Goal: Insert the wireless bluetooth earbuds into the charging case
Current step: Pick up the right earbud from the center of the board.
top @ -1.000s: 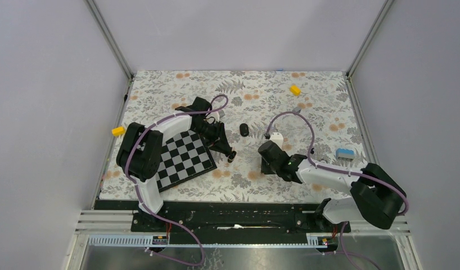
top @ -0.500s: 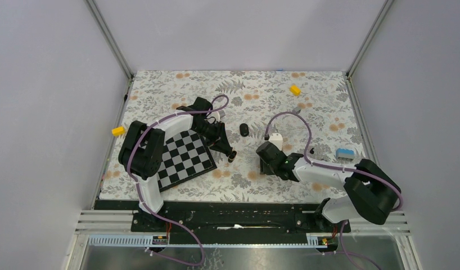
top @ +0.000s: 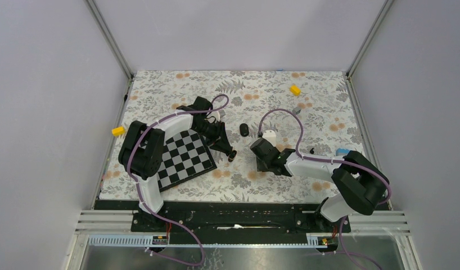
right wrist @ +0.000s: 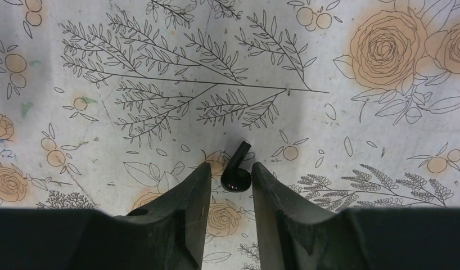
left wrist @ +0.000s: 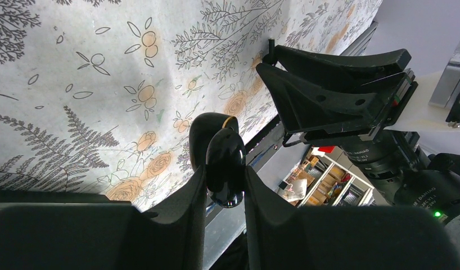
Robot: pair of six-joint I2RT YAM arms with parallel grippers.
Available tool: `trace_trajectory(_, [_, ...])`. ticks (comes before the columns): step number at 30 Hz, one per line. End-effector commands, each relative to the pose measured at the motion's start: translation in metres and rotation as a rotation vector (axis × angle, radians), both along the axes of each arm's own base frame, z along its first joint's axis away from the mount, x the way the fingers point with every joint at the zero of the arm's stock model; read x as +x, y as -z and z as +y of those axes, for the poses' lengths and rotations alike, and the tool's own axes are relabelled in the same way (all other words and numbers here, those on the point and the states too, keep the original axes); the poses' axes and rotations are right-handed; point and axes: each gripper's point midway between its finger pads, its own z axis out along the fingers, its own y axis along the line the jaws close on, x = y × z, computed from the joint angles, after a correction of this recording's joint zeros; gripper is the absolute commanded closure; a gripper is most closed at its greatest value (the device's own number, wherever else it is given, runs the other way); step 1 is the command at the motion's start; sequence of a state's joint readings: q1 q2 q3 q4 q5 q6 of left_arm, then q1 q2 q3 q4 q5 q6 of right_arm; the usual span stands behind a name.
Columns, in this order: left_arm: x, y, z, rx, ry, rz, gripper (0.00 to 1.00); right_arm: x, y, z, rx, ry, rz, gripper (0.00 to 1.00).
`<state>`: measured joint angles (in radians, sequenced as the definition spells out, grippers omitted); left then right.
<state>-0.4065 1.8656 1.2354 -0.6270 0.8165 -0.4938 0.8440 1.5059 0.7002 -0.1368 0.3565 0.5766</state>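
Observation:
My left gripper (left wrist: 224, 179) is shut on the charging case (left wrist: 223, 153), a glossy black pebble with an orange-gold edge, held a little above the table. In the top view this gripper (top: 231, 155) hangs beside the chessboard's right corner. One earbud (right wrist: 235, 178), black with a short stem, lies on the floral cloth. My right gripper (right wrist: 230, 170) is open and low over the table, one finger on each side of the earbud. In the top view the right gripper (top: 258, 160) is a short way right of the left one. I cannot make out the second earbud.
A chessboard (top: 185, 158) lies under the left arm. A black oval object (top: 244, 129) lies just beyond the grippers. Yellow blocks sit at the back right (top: 295, 89) and left edge (top: 118, 131). A blue item (top: 342, 151) lies at the right.
My right gripper has moved left and a little farther out, towards the middle of the table. The left arm and the case have stayed still.

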Motion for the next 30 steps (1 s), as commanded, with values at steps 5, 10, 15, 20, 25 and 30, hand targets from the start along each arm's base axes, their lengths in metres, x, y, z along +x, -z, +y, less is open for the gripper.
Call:
trace_trajectory(5, [0.014,-0.017,-0.006,-0.029,0.006,-0.084,1.0,0.006,-0.01,0.004,0.003,-0.01,-0.012,0.62])
trace_trajectory(10, [0.015,-0.018,-0.006,-0.031,0.006,-0.085,1.0,0.003,-0.011,0.0,0.004,-0.005,-0.016,0.62])
trace_trajectory(15, [0.015,-0.018,-0.007,-0.035,0.007,-0.083,1.0,0.003,-0.011,-0.001,-0.009,-0.002,-0.013,0.62])
trace_trajectory(20, [0.015,-0.018,-0.007,-0.034,0.006,-0.083,1.0,0.006,-0.012,-0.002,-0.008,0.022,-0.022,0.61])
trace_trajectory(25, [0.015,-0.016,-0.007,-0.033,0.008,-0.077,1.0,0.008,-0.017,-0.005,0.003,0.053,-0.053,0.63])
trace_trajectory(30, [0.015,-0.015,-0.007,-0.031,0.008,-0.079,1.0,0.009,-0.017,-0.002,0.007,0.042,-0.054,0.7])
